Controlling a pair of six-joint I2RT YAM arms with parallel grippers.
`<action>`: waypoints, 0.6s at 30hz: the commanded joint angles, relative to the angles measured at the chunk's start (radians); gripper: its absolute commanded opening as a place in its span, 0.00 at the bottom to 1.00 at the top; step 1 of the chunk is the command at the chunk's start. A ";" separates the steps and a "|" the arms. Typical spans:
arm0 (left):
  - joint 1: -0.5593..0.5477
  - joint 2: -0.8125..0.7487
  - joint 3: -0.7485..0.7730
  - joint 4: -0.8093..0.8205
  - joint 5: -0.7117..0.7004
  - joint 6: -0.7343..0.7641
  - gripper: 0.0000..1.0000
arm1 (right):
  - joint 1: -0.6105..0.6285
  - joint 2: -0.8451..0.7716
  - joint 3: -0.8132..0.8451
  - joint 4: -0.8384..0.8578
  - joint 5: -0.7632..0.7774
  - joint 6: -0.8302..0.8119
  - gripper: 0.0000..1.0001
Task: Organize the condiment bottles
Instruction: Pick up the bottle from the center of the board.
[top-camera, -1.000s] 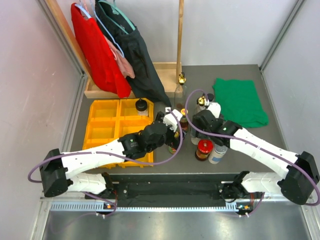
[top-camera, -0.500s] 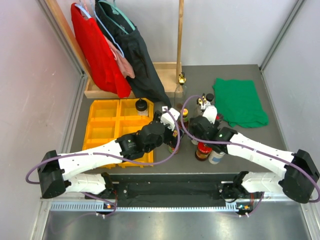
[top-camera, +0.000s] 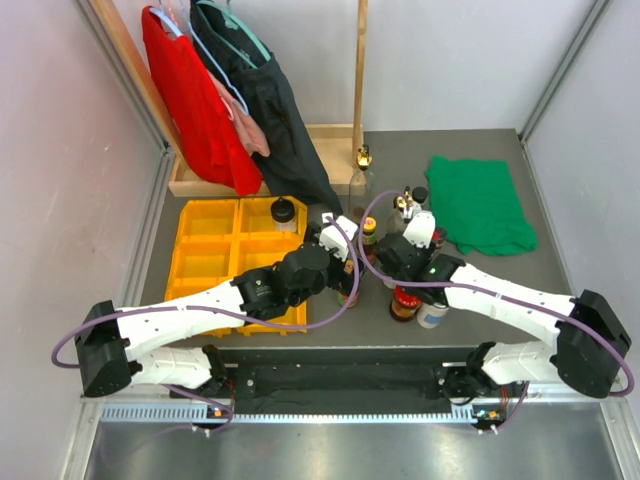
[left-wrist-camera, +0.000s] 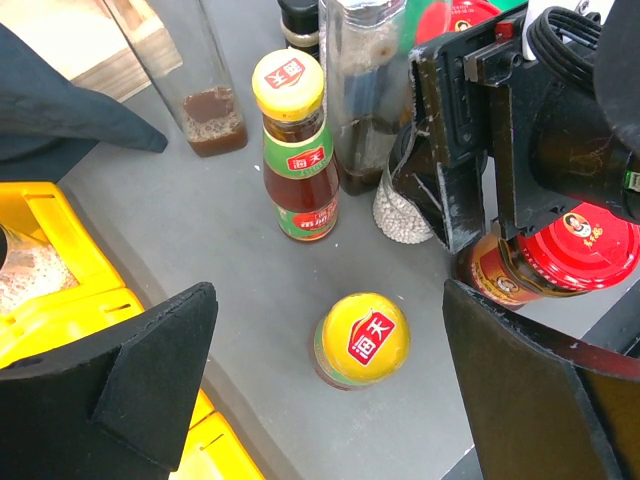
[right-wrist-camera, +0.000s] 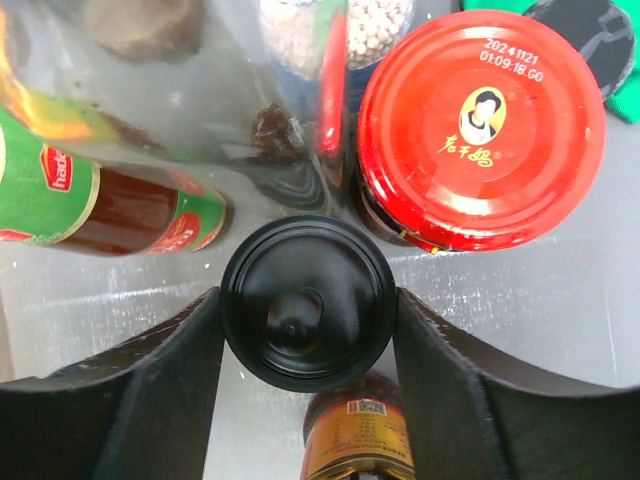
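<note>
The condiment bottles stand clustered at mid-table between my two grippers. My right gripper (right-wrist-camera: 308, 322) is shut on a black-capped bottle (right-wrist-camera: 308, 300), one finger pressed against each side of its cap; an amber label shows just below the cap. A red-lidded jar (right-wrist-camera: 480, 125) stands right behind it and a green-labelled dark bottle (right-wrist-camera: 120, 210) to its left. My left gripper (left-wrist-camera: 328, 372) hangs open, wide apart, above a yellow-capped sauce bottle (left-wrist-camera: 362, 338). A second yellow-capped bottle (left-wrist-camera: 295, 150) stands further back. In the top view the left gripper (top-camera: 345, 265) and right gripper (top-camera: 395, 262) are close together.
The yellow compartment tray (top-camera: 215, 250) lies left of the cluster, with a black-capped jar (top-camera: 283, 212) in its far right cell. A green cloth (top-camera: 480, 203) lies at the back right. A tall gold-topped bottle (top-camera: 362, 165) stands by the wooden rack (top-camera: 330, 135) hung with clothes.
My right gripper has barely shifted, and its fingers have closed in on the black cap. The left arm has barely moved and stays open.
</note>
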 joint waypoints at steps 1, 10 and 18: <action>-0.004 -0.028 0.000 0.042 -0.004 0.009 0.99 | 0.017 0.012 0.013 0.003 0.038 0.028 0.49; -0.004 -0.032 0.001 0.044 -0.018 0.014 0.99 | 0.017 -0.046 0.006 -0.026 0.051 0.022 0.00; -0.004 -0.037 -0.002 0.051 -0.035 0.023 0.99 | 0.023 -0.170 0.001 -0.022 0.064 -0.038 0.00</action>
